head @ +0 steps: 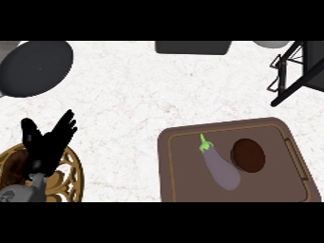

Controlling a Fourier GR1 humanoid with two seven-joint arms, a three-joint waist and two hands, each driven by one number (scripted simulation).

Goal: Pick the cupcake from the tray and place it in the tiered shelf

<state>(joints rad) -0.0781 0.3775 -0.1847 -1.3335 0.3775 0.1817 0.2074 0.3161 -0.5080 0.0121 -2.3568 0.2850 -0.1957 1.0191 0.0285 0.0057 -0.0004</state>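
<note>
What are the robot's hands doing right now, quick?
Left hand: open, fingers up, holding nothing, at the lower left.
Right hand: not in the picture, so it cannot be told.

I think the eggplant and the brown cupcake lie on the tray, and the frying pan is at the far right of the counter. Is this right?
Not quite. In the head view the eggplant and the cupcake do lie on the tray, but the frying pan is at the far left of the counter, not the far right.
</note>
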